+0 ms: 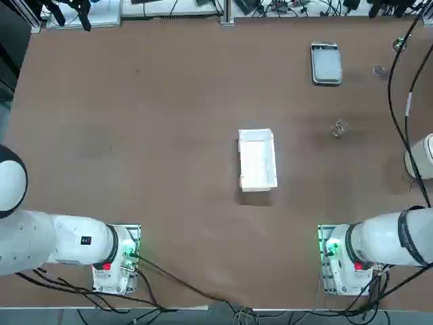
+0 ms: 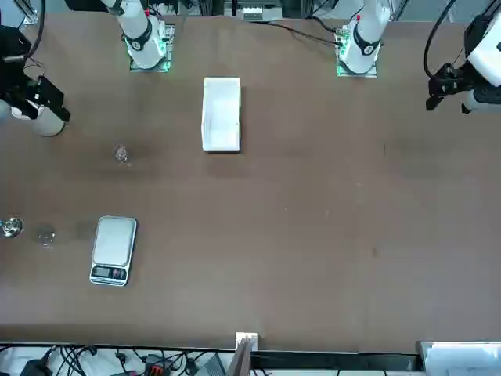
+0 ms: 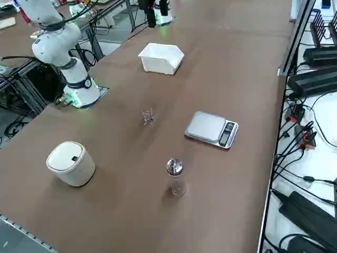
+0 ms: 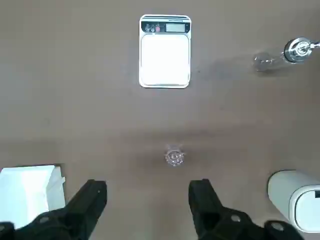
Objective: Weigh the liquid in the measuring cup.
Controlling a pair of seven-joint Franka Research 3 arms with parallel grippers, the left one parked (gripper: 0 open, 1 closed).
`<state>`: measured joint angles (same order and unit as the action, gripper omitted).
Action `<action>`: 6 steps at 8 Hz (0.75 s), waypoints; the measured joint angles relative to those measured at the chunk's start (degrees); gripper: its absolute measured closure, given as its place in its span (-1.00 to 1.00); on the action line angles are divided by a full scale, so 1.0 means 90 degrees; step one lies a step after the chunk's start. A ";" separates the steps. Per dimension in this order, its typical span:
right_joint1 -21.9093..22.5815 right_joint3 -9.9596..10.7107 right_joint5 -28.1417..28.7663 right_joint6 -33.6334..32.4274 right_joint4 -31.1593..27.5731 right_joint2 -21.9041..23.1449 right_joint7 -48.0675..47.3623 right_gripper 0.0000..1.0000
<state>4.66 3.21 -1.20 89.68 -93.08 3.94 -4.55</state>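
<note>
The measuring cup [image 4: 174, 157] is a tiny clear cup standing upright on the brown table [image 1: 169, 101], also seen in the top view [image 1: 339, 128], front view [image 2: 120, 153] and side view [image 3: 148, 116]. A silver digital scale [image 4: 165, 51] with a bare platform lies beyond it [image 1: 326, 64] [image 2: 113, 249] [image 3: 211, 128]. My right gripper [image 4: 148, 186] hangs high above the table on the robot's side of the cup. It is open and holds nothing. The cup lies just past the gap between the black fingers [image 4: 92, 200].
A white rectangular tray [image 1: 257, 160] sits mid-table. A white cylindrical container [image 3: 71, 163] stands near the right edge. A small shiny metallic piece [image 3: 175, 167] and a small clear round item [image 3: 178, 187] rest close together to the right of the scale. Cables run along the far edge.
</note>
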 joint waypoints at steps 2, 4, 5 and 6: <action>0.0021 -0.0030 0.0003 -0.0002 0.0025 0.0000 -0.0015 -1.00; 0.0074 -0.0061 0.0006 -0.0010 0.0047 0.0000 -0.0489 -1.00; 0.0177 -0.0102 -0.0040 -0.0035 0.0036 -0.0017 -0.0846 -1.00; 0.0377 -0.0134 -0.0193 -0.0050 -0.0007 -0.0060 -0.1189 -1.00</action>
<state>8.06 2.00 -2.93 89.23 -93.15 3.39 -15.25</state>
